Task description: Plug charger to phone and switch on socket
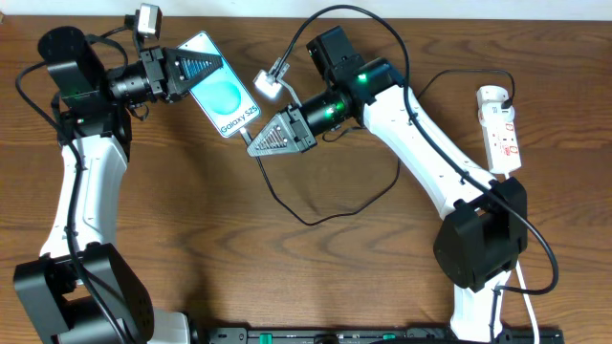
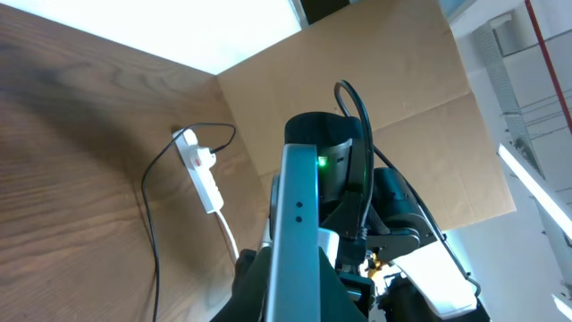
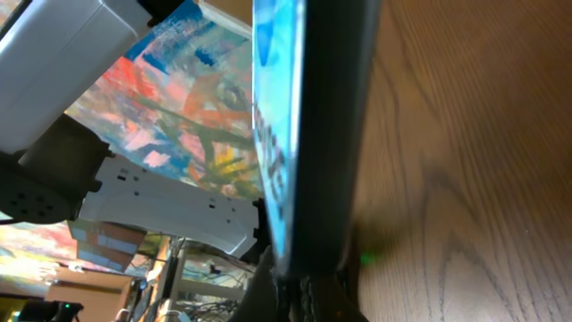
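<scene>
The phone (image 1: 225, 98) has a blue screen reading "Galaxy S25" and is held tilted above the table. My left gripper (image 1: 205, 67) is shut on its upper end. In the left wrist view the phone shows edge-on (image 2: 299, 224) between the fingers (image 2: 299, 306). My right gripper (image 1: 254, 142) is at the phone's lower end, shut on the charger's connector tip. The connector itself shows beside the fingers (image 3: 308, 295) at the phone's lower edge. The thin black charger cable (image 1: 306, 220) loops across the table toward the white socket (image 1: 502, 129) at the far right.
The socket also shows in the left wrist view (image 2: 204, 176), with red marks, a white cord and the black cable (image 2: 147, 224) beside it. The right arm's base (image 1: 478, 239) stands next to the socket. Thick arm cables arch over both arms.
</scene>
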You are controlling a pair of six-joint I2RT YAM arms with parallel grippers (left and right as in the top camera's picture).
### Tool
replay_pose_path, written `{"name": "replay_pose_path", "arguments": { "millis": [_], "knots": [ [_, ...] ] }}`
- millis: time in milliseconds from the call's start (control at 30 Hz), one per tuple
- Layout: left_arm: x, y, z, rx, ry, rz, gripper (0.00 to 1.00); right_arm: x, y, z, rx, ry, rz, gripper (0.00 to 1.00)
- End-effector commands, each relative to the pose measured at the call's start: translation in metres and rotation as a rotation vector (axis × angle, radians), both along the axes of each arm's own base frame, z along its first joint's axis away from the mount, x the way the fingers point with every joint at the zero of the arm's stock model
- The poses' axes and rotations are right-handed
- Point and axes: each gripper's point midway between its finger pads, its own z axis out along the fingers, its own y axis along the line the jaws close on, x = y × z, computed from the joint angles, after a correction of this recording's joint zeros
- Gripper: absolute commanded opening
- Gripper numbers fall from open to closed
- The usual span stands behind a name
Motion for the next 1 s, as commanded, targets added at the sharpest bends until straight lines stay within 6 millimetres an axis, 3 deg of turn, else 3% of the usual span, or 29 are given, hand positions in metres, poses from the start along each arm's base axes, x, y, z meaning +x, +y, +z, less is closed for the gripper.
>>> {"name": "replay_pose_path", "arguments": {
  "millis": [0,967],
  "knots": [
    [-0.0053,-0.0013,0.0082,0.004,-0.029,-0.027,0.07,0.0028,-0.0026,0.0098,0.026,-0.005,-0.002,0.01],
    [-0.0051,-0.0012,0.0107,0.018,-0.081,-0.027,0.08,-0.0002,-0.0041,0.0111,0.027,0.022,0.004,0.01]
  ]
}}
